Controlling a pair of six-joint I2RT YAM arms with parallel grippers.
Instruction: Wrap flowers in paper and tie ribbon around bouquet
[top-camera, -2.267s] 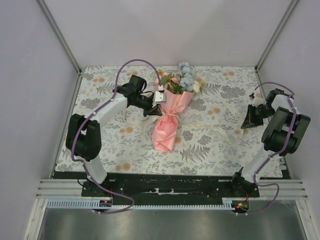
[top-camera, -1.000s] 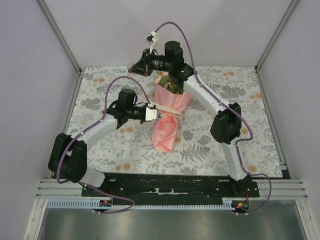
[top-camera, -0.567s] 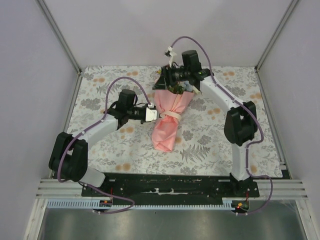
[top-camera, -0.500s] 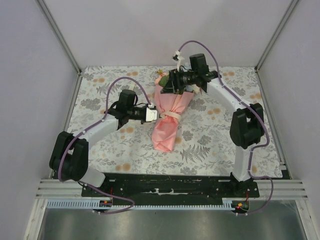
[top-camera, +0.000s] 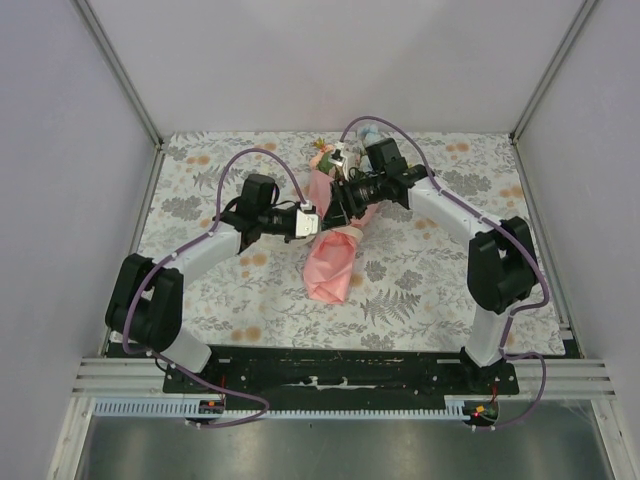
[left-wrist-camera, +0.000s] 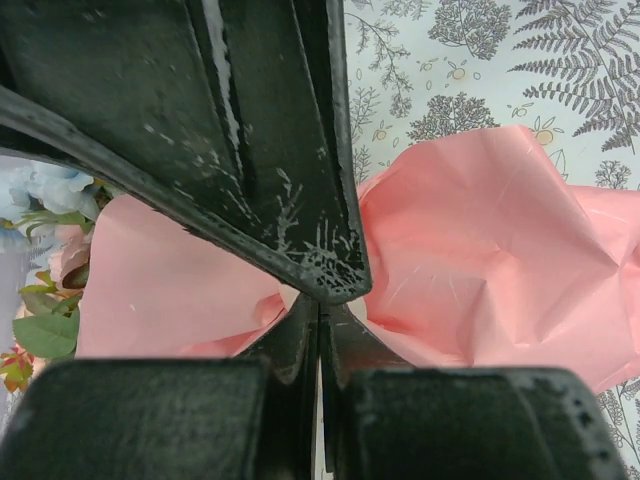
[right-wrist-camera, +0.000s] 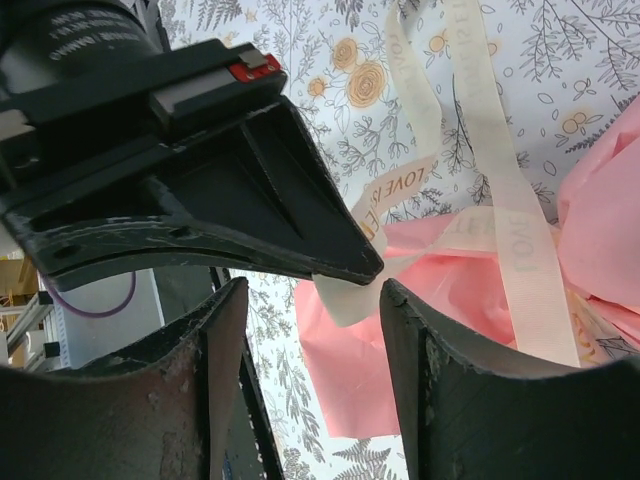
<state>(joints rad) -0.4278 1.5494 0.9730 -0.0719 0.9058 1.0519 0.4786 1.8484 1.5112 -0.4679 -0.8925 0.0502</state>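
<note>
Swung down off the blooms since a second ago, the right end effector (top-camera: 339, 204) now sits low, close against the left end effector (top-camera: 314, 219). On the left, the black fingers are closed, pinching the narrow cream printed ribbon (right-wrist-camera: 520, 250) at their tip. Mid-scene, the pink paper-wrapped bouquet (top-camera: 331, 262) lies on the floral-patterned worktop (top-camera: 430, 285) – peach and blue artificial flowers (top-camera: 323, 158) toward the far edge. On the right, the jaws stand apart – just beside that ribbon

Left gripper (top-camera: 318, 220) and right gripper (top-camera: 341, 207) meet at the bouquet (top-camera: 328, 266) waist.
</note>
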